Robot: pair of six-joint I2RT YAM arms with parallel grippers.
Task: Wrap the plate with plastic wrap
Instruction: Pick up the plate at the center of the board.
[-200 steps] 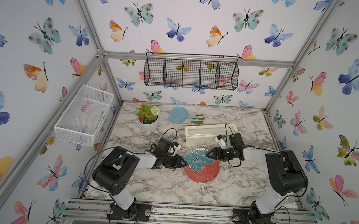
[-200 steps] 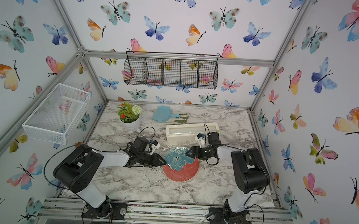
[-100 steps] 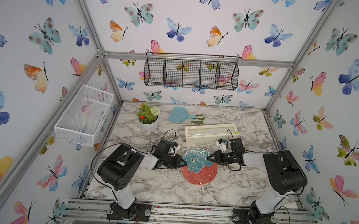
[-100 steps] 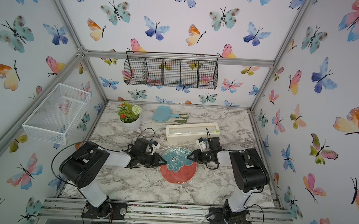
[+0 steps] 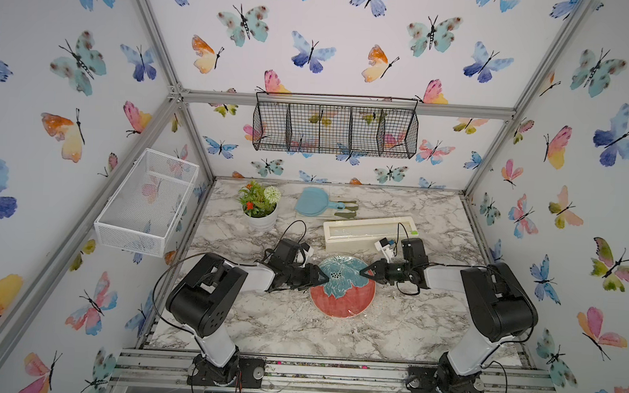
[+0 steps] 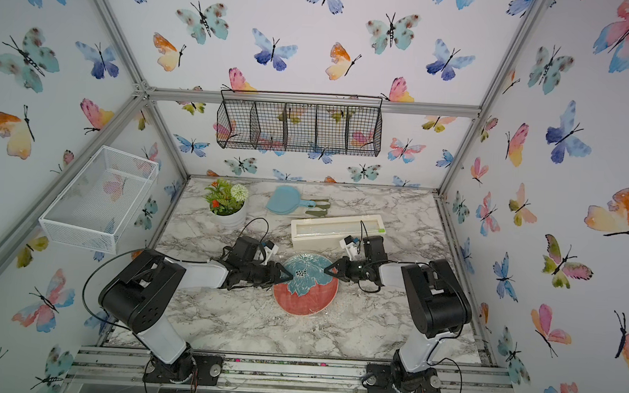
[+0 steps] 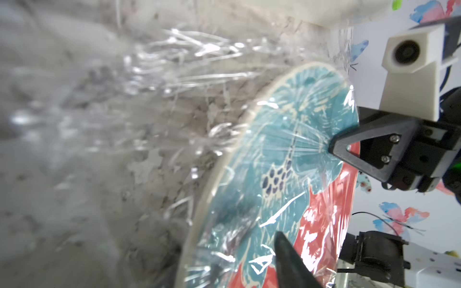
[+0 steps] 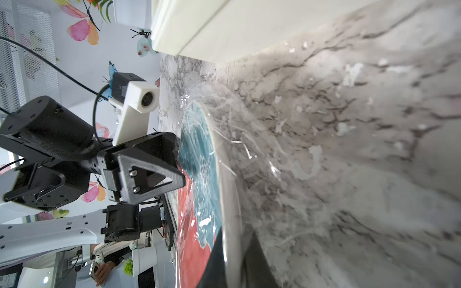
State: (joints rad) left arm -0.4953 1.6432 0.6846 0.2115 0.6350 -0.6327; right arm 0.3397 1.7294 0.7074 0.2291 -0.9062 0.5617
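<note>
Reaching in from the left, the left gripper point(image 5: 322, 278) sits at the left rim of the plate point(image 5: 351, 300) with its jaws parted and nothing held between them; the plate lies flat at the middle of the marble table point(image 5: 279, 326), just in front of the cream dispenser box point(image 5: 366, 235); the plastic wrap point(image 7: 282, 139) is draped over the plate, its loose crinkled edges spilling onto the table around the rim; on the right, the right gripper point(image 5: 363, 273) is pinched closed on the plate's right rim with the wrap over it, creases fanning out from its tip.
</note>
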